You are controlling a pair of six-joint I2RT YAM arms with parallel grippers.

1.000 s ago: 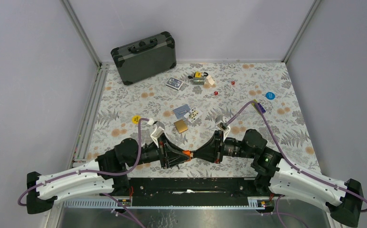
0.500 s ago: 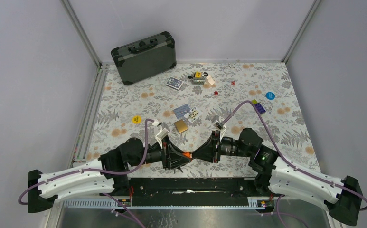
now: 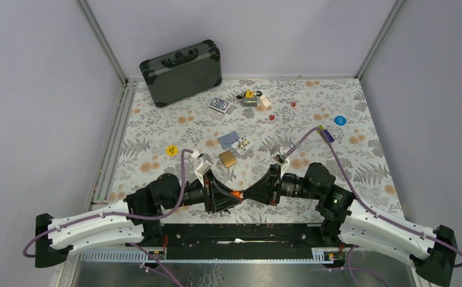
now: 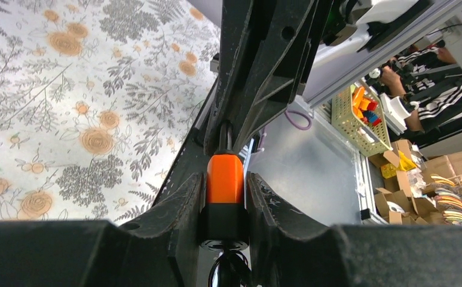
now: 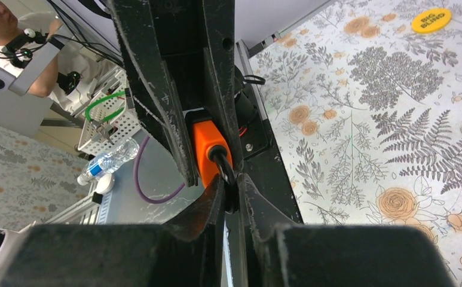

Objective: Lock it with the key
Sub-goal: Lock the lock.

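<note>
Meeting tip to tip over near edge of tabletop (image 3: 156, 128): left gripper (image 4: 225, 200) and right gripper (image 5: 231, 190). Left jaws clamped narrow on orange lock (image 4: 225, 176), black base toward wrist. Right jaws pinched almost closed on black loop (image 5: 222, 164) at lock's end (key itself not made out).

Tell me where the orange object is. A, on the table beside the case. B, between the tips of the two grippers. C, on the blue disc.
B: the orange object sits clamped in the left gripper, and the right gripper pinches its other end.
</note>
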